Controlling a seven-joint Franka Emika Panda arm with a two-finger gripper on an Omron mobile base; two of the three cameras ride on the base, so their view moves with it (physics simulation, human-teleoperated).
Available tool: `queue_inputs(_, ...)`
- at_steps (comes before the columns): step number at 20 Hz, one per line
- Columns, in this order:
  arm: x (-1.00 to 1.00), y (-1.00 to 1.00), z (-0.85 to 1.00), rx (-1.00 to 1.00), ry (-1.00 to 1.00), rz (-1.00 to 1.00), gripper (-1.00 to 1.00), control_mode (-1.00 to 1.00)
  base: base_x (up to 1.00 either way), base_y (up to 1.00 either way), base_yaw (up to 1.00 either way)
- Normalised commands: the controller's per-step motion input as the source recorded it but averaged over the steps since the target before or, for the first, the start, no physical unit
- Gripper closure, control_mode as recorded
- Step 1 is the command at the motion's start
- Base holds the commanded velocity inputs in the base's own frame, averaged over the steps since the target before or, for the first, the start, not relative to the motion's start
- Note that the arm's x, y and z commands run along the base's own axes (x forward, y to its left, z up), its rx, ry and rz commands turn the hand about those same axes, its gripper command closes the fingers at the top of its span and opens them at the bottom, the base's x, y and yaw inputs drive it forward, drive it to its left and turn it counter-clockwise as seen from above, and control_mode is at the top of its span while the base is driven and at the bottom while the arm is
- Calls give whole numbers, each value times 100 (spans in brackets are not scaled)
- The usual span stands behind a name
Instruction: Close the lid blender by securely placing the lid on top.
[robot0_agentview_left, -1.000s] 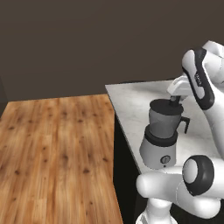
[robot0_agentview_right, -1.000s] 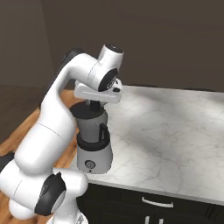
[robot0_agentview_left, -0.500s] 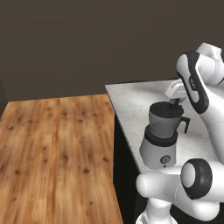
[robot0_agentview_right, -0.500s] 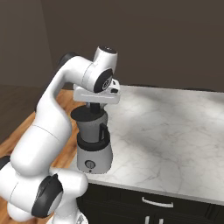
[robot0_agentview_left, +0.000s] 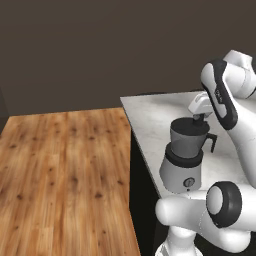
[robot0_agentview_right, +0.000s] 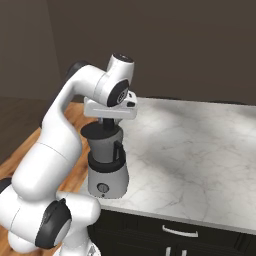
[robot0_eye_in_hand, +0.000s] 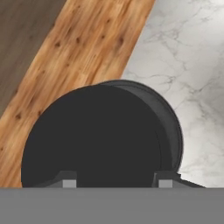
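One light, stiff lid (robot0_eye_in_hand: 94, 135) is being held by its small central knob in the narrowed tool (robot0_agentview_right: 109, 123) – slippery-looking – just above the blender (robot0_agentview_right: 106, 160) on the desk (robot0_agentview_right: 200, 150).

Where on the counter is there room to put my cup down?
The marble counter is bare to the right of the blender and behind it toward the back wall. It is crowded at the front left corner, where the blender stands near the edge with the gripper holding the lid over its jar.
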Motion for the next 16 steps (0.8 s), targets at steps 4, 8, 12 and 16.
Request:
queue_inputs(4, 0, 0, -4, 0, -1, 4, 100, -100, 0, 0, 0)
queue_inputs(8, 0, 0, -3, 0, -3, 4, 100, -100, 0, 0, 0)
queue_inputs(12, 0, -1, -3, 0, -6, 4, 100, -100, 0, 0, 0)
queue_inputs(16, 0, -2, -1, 0, -7, 2, 100, -100, 0, 0, 0)
